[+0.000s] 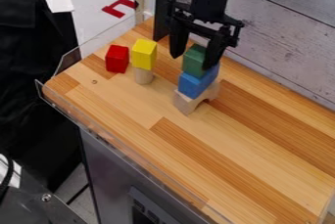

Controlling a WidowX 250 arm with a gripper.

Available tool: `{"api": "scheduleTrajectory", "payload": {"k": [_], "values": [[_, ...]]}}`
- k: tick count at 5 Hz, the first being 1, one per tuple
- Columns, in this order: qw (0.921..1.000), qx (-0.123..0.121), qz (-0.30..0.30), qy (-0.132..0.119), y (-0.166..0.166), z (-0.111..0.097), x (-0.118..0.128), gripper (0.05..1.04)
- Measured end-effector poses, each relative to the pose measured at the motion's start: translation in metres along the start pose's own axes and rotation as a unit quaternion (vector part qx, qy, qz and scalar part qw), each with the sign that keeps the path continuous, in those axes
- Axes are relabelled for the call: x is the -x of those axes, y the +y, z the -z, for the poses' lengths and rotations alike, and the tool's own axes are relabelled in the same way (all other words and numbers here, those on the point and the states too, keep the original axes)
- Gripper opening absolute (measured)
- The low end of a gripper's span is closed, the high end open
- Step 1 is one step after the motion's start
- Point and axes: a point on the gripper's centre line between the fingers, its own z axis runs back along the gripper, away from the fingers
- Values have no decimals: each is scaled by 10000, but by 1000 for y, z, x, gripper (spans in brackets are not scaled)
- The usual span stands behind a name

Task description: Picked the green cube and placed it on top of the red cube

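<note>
The desk [131, 115] is striped wood with a clear rim [70, 58] — pale, grained planks [281, 27] make the wall at two o'clock. At one o'clock the tool [192, 62] stands open around the matte, flat-faced green cube [194, 57], which sits on a blue block [196, 85]. The red cube [117, 59] is towards eleven.

Room atop red cube [117, 59], yellow blk [144, 54] adj. (higher)

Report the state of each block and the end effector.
End effector, open, at the green cube
Green cube, stacked on blue
Blue block, stacked on arch
Wooden arch, upright
Red cube, uncovered
Yellow block, on cylinder
Wooden cylinder, upright
</note>
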Motion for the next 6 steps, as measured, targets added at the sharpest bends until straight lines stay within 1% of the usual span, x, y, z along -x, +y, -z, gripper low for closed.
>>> {"api": "scheduleTrajectory", "payload": {"k": [1, 2, 3, 4, 5, 6], "values": [[10000, 26, -5, 8, 0, 0, 0, 557], [9998, 148, -156, 43, 9, 0, 1, 557], [9977, 271, -571, -257, 34, -26, -1, 557], [9922, 407, -1041, -549, 67, -49, -7, 557], [9874, 486, -1436, -464, 95, -41, -17, 557], [9845, 481, -1662, -286, 112, -27, -27, 557]]}}
